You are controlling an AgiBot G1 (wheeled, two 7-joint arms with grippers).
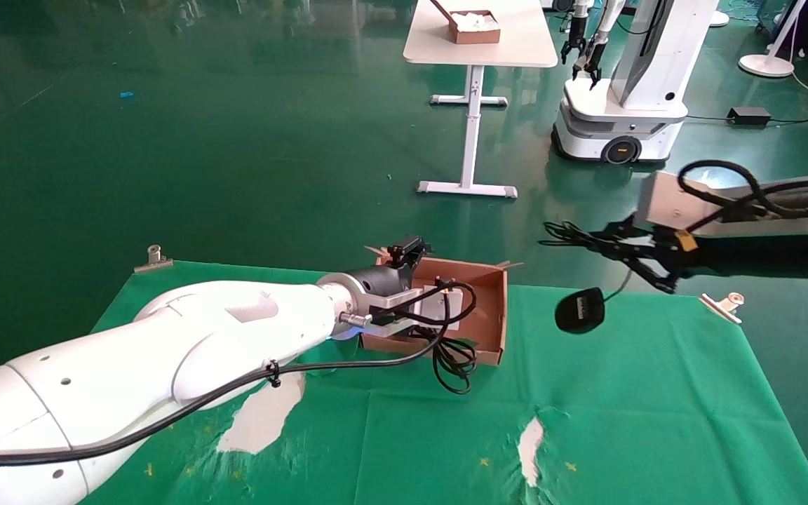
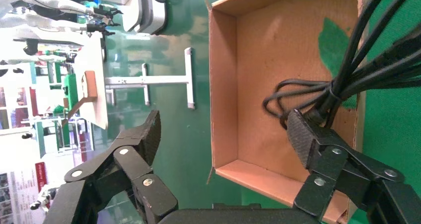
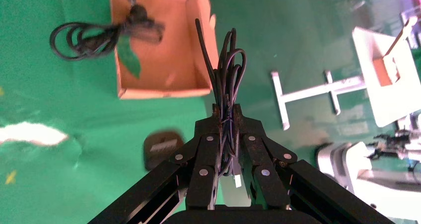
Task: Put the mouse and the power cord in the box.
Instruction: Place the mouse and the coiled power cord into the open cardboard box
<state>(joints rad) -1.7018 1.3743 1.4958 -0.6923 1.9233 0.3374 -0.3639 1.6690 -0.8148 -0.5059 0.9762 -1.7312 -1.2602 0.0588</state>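
Over the green-covered worktop in the head view, the left gripper reaches above the box, whose near edge the power cord overhangs, loops spilling onto the cloth. To the right, the right gripper is raised above the worktop, apart from the box, and the mouse dangles below its fingers on its thin cable.

From the left wrist, the left gripper has its fingers spread wide with nothing between them; one finger tip sits just beside the bound neck of the power cord, which lies partly inside the box.

From the right wrist, the right gripper has its fingers pressed together on the bundled cable of the mouse, which hangs beneath them over the cloth, outside the box. Beyond the fingers, the power cord drapes across the box's left wall.
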